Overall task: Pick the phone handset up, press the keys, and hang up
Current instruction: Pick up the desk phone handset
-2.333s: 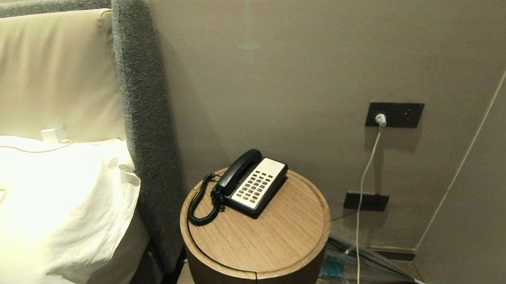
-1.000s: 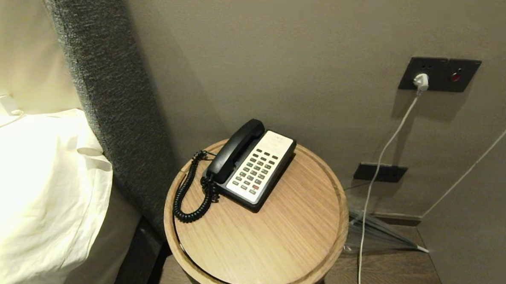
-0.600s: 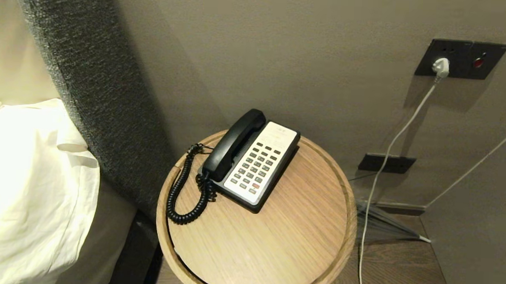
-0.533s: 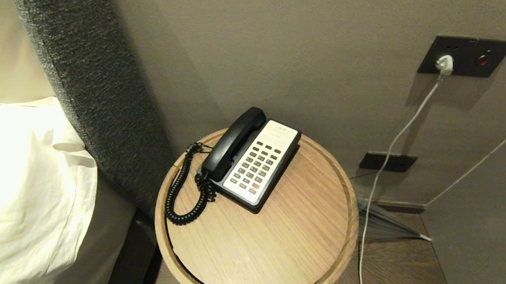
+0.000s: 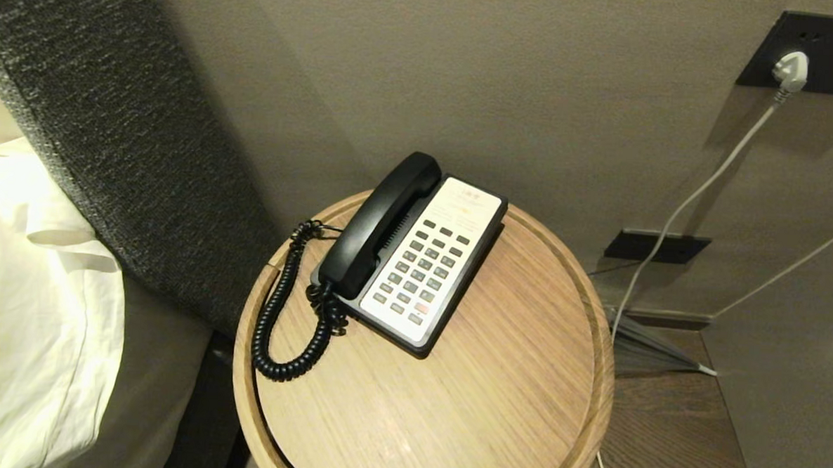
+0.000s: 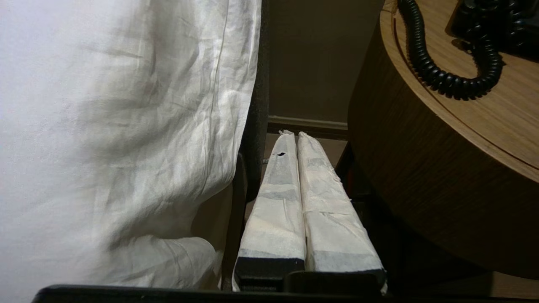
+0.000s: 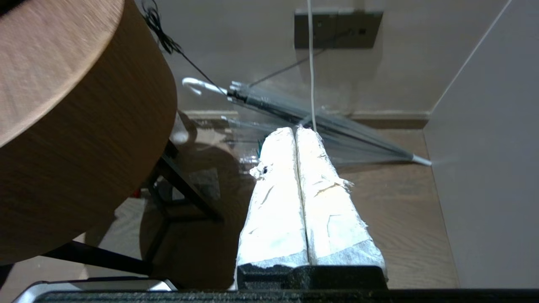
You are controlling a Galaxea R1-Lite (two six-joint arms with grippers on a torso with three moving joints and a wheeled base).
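Note:
The black phone handset lies in its cradle on the left side of a phone base with a pale keypad, on a round wooden side table. Its black coiled cord loops down the table's left side; the cord also shows in the left wrist view. Neither arm appears in the head view. My left gripper is shut and empty, low between the bed and the table's side. My right gripper is shut and empty, low over the floor to the right of the table.
A grey upholstered headboard and white bedding stand left of the table. A white cable hangs from a wall socket at the right. A folded clear umbrella lies on the wooden floor by the wall.
The whole head view has shifted: the camera has come closer and tilted down, so the table and phone look larger and the bed slides off to the left. The phone itself stays put.

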